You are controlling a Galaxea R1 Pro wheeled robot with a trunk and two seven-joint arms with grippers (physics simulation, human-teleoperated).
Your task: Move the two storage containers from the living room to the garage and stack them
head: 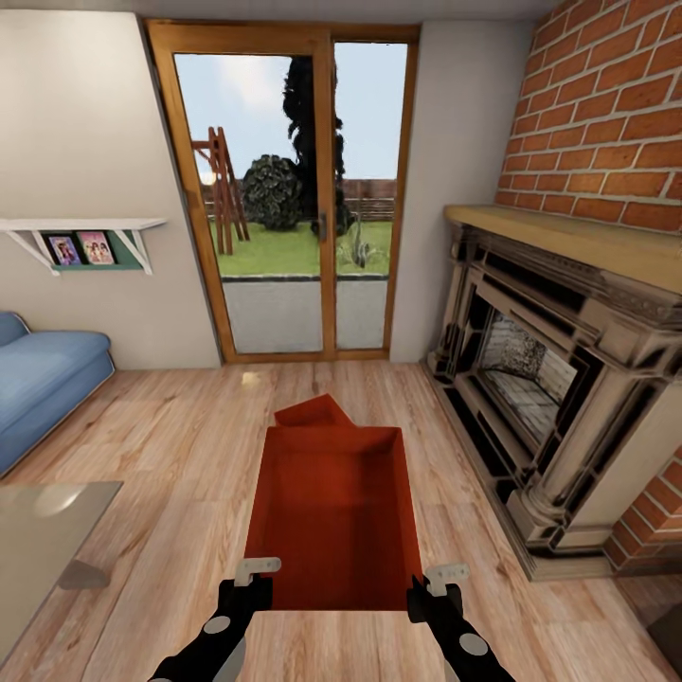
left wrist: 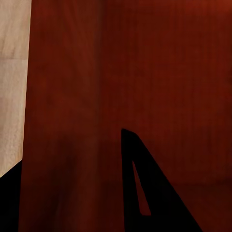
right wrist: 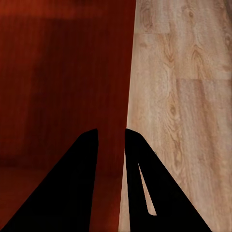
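An orange-red open-topped storage container [head: 332, 511] lies lengthwise in front of me over the light wood plank floor [head: 170, 445] of the living room. A corner of the second storage container [head: 317, 413] pokes out behind its far end. My right gripper [head: 438, 578] is shut on the near right wall, and the thin wall runs between its close-set fingers [right wrist: 110, 129]. My left gripper [head: 254, 573] is at the near left corner. Its fingers are closed on the red wall [left wrist: 72, 145], so it is holding it.
A stone fireplace [head: 540, 379] under red brick fills the right side. Wood-framed glass doors [head: 303, 218] stand straight ahead. A blue sofa [head: 43, 379] and a glass table [head: 38, 540] are on the left, below a wall shelf [head: 85, 237].
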